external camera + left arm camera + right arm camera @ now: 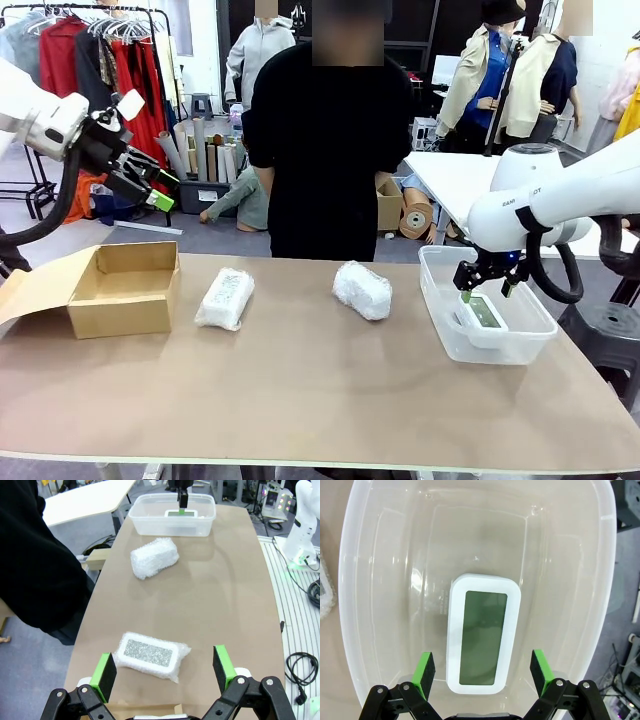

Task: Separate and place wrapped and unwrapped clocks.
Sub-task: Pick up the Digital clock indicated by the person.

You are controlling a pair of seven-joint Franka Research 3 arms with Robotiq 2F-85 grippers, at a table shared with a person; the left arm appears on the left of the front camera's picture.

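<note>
Hovering spread above the unwrapped clock (482,630) in the clear bin (445,340) at the table's right edge, the right gripper (490,292) presumably leaves the flat wrapped bundle (225,298) and the rounder one (362,290), mid-table, to the raised, equally spread left gripper (160,190).

The white clock (482,635) lies screen-up inside the clear tub (437,305); the flat bundle (225,298) and the rounder bundle (362,289) lie outside it.

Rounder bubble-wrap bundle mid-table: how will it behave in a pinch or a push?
The rounder bundle looks puffy, so the wrap probably squashes before anything firm is felt. Its rounded shape suggests it may rock or roll when pushed. Glossy wrap could slip.
</note>
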